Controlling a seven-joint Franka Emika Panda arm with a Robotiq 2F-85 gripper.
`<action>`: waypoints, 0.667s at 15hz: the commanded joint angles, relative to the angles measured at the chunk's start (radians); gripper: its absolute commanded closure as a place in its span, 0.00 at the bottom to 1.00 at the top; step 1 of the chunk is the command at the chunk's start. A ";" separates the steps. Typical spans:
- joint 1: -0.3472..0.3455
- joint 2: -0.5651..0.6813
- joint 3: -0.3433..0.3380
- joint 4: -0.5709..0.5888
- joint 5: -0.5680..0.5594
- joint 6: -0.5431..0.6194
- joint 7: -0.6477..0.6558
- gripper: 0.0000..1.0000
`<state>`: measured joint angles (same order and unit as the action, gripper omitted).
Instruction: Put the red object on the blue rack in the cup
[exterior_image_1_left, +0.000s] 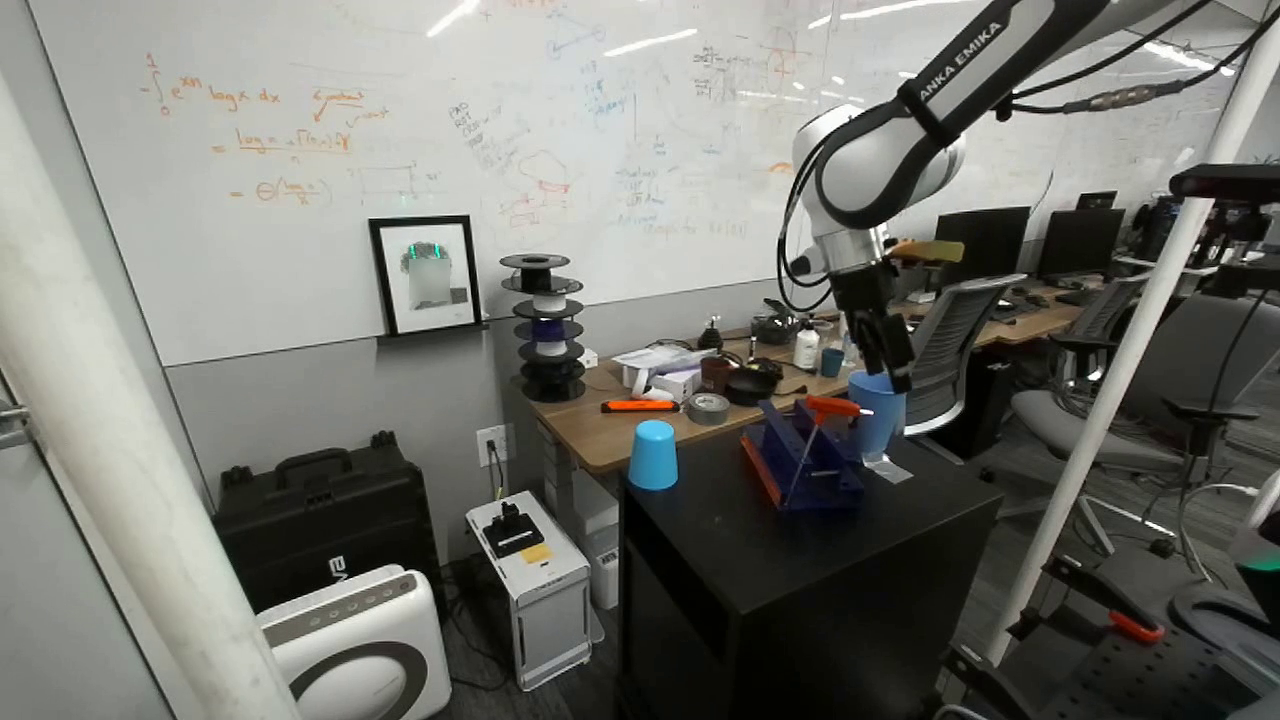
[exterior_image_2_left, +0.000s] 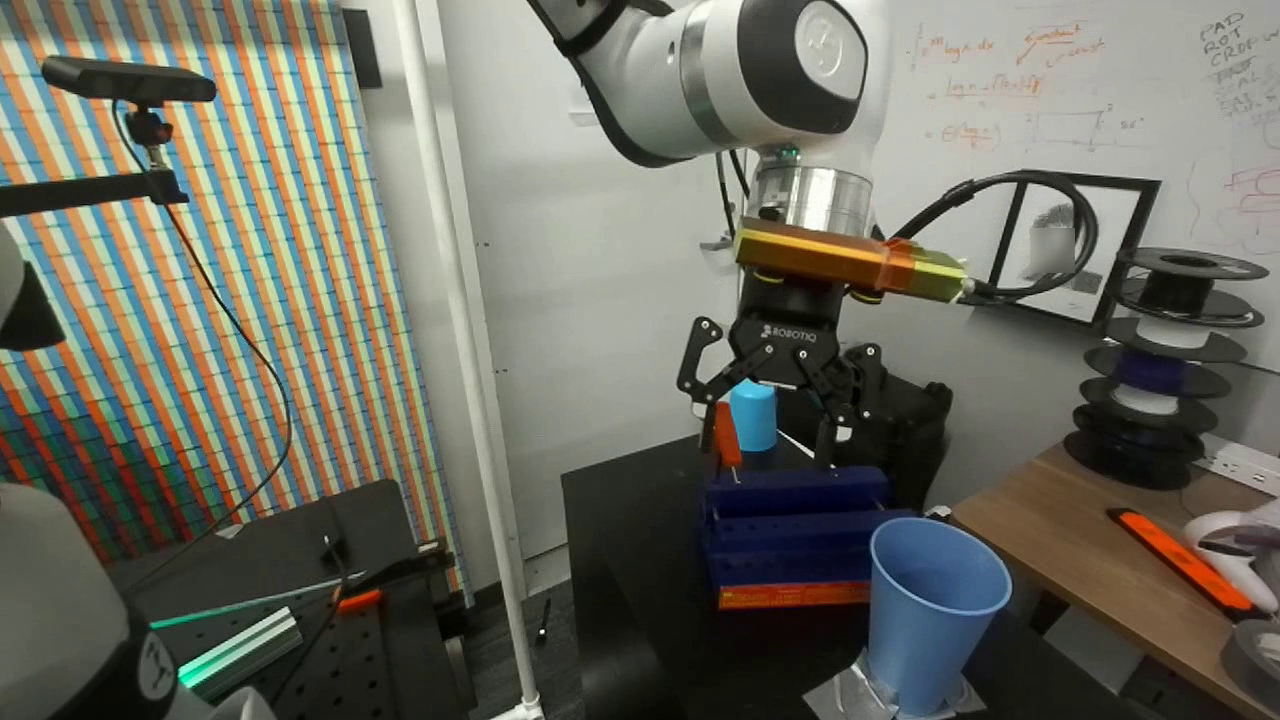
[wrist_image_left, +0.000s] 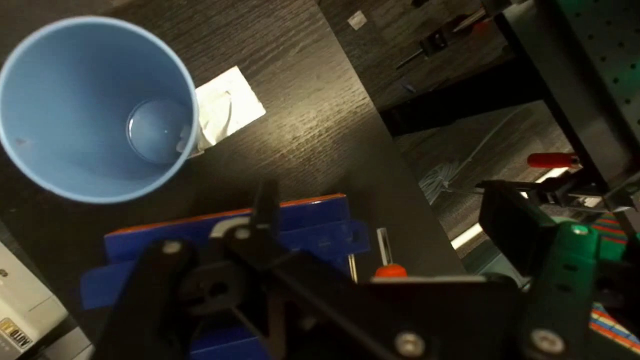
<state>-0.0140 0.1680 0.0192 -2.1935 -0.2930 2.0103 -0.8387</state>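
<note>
Plainly, the gripper (exterior_image_2_left: 768, 448) hangs with fingers spread wide; in an exterior view the red object (exterior_image_1_left: 832, 406), tilted at the blue rack (exterior_image_1_left: 833, 478), sits lower than the fingertips and to their left.

Within the edges of the black cabinet top (exterior_image_1_left: 725, 540) were two blue cups (exterior_image_1_left: 653, 456) (exterior_image_1_left: 882, 427), one blue rack (exterior_image_2_left: 795, 545) and one red-handled tool (exterior_image_2_left: 727, 437).

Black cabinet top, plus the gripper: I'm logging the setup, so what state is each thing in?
Gripper: jaws open, holding nothing
Blue rack: standing on the black cabinet
Red-handled tool: handle up, shaft slanted, at one end of the rack
Blue cup: upright, mouth open, no tool inside, silvery tape at its base
Cyan cup: upside down
</note>
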 joint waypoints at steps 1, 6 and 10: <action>0.018 0.020 0.025 -0.030 -0.038 0.103 0.000 0.00; 0.022 0.043 0.053 -0.042 -0.001 0.182 -0.006 0.00; 0.020 0.038 0.070 -0.066 0.032 0.279 -0.010 0.34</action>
<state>0.0042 0.2179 0.0792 -2.2372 -0.2929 2.2176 -0.8382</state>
